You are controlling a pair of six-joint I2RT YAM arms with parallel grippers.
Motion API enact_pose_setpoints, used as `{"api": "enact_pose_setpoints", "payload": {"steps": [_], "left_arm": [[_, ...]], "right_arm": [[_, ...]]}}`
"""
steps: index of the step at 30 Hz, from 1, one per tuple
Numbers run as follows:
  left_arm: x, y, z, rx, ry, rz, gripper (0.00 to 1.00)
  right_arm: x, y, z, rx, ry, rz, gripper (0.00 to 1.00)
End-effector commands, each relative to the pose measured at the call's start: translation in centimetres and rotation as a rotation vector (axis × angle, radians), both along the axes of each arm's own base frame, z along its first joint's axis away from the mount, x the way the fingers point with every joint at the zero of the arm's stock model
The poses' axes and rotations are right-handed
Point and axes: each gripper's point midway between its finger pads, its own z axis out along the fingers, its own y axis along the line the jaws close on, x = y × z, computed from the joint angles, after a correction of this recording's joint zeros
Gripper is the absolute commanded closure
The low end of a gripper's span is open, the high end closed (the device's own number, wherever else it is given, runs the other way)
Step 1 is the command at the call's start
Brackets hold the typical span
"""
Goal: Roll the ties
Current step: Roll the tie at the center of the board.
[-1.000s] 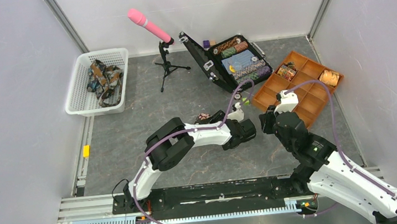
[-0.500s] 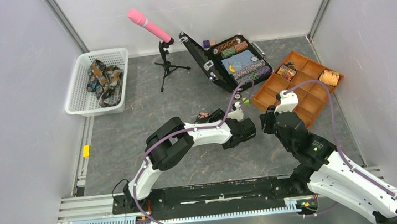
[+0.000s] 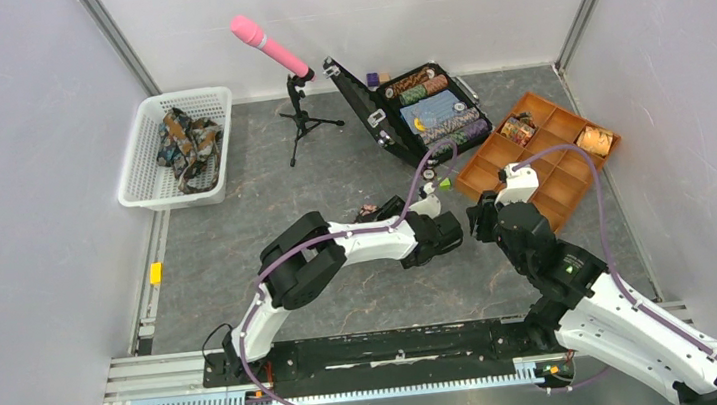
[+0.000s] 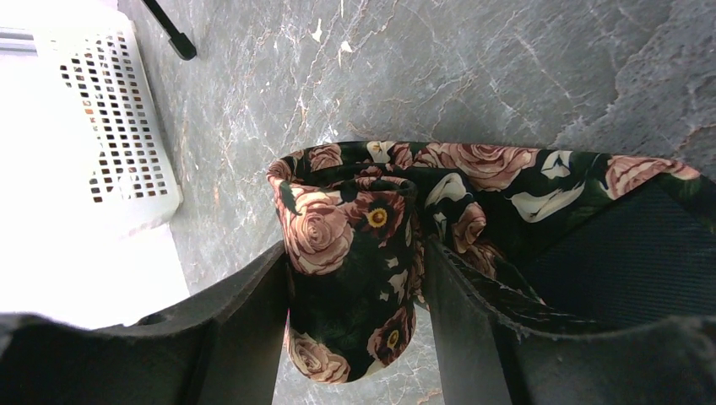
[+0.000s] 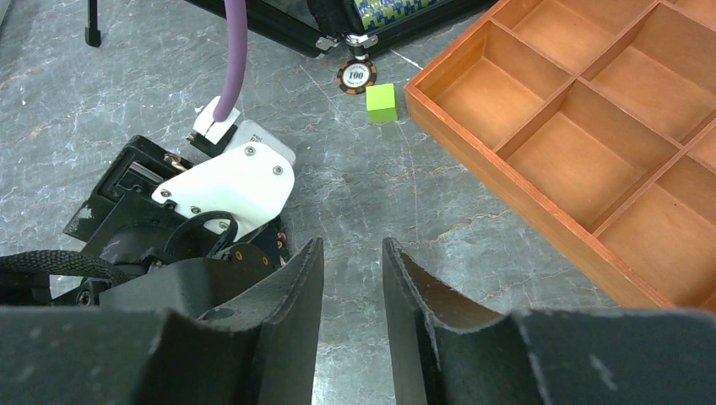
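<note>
The grey worktop [image 3: 332, 175] is walled at the sides and back, with open stone between the arms and the white basket [image 3: 178, 146] at upper left. The left arm [image 3: 359, 248] lies folded low, forearm running right to the frame's centre, its elbow slightly further left than a second ago. The right arm [image 3: 585, 289] reaches up from the lower right, hardly shifted. The orange tray [image 3: 540, 153] sits just behind the right wrist. The left claw [image 4: 355, 249] stands open around the rolled rose-print tie [image 4: 321, 236] at centre frame, its tail trailing right. The right claw [image 5: 353, 243] stands apart over stone, holding nothing, a green cube [image 5: 381, 102] ahead.
</note>
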Motion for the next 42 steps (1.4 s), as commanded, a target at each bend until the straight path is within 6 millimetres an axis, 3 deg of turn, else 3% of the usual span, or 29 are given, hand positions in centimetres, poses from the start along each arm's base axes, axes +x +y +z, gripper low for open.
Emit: {"api": "enact_pose_setpoints", "payload": {"steps": [1, 17, 42], "left_arm": [[0.2, -1.8, 3.0, -0.101, -0.03, -0.015, 0.36], [0.3, -1.9, 4.6, -0.119, -0.049, -0.017, 0.36], [-1.5, -3.6, 3.7, -0.284, 0.069, -0.007, 0.38]], "right_arm": [[0.2, -0.2, 0.2, -0.004, -0.013, -0.017, 0.62], [0.2, -0.2, -0.1, -0.004, -0.005, -0.016, 0.63], [0.1, -0.1, -0.3, -0.001, -0.002, -0.015, 0.64]]}}
